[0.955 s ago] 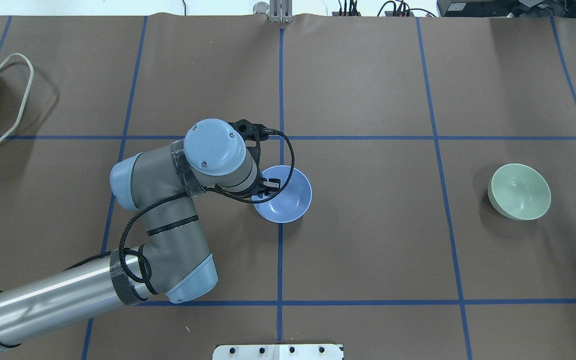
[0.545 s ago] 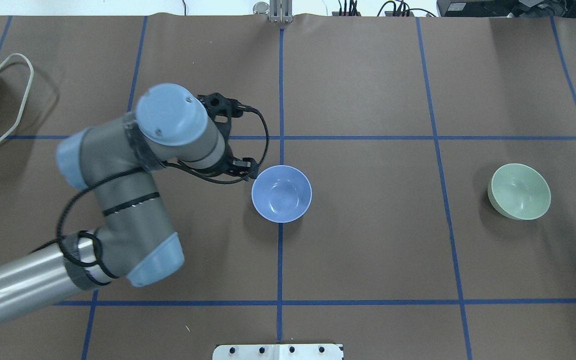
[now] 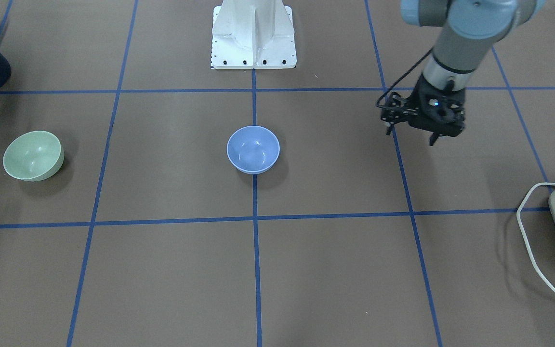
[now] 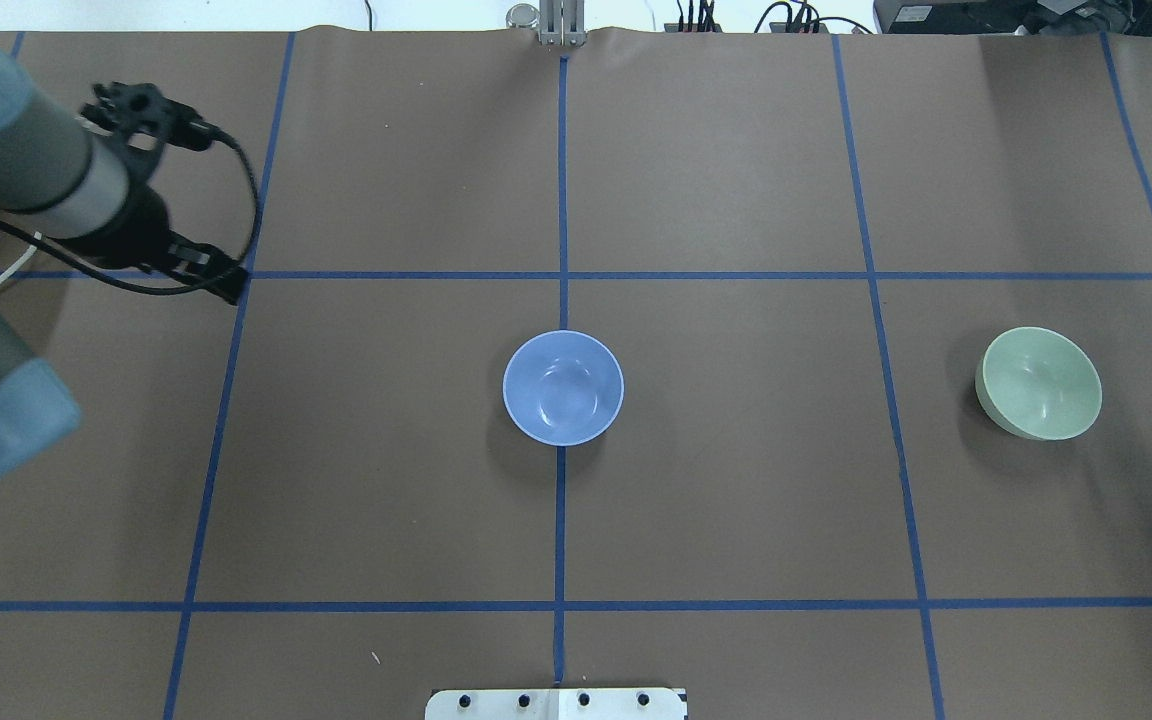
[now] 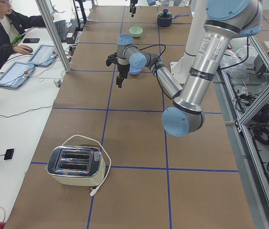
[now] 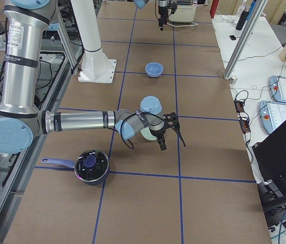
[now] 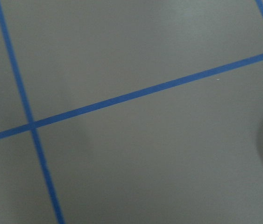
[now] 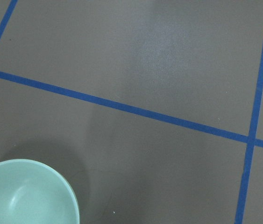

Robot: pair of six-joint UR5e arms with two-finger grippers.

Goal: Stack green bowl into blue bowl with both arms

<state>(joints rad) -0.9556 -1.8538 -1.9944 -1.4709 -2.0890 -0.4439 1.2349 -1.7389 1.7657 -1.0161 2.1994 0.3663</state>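
Left claw [image 4: 206, 274] hangs open and empty near the worktop's left edge, while the right claw, beside the green bowl [image 4: 1039, 383], is open too.

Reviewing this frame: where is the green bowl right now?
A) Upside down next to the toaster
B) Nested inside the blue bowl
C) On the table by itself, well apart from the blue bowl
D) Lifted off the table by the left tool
C: the green bowl sits open side up on the table, far to one side of the blue bowl, with nothing gripping it.
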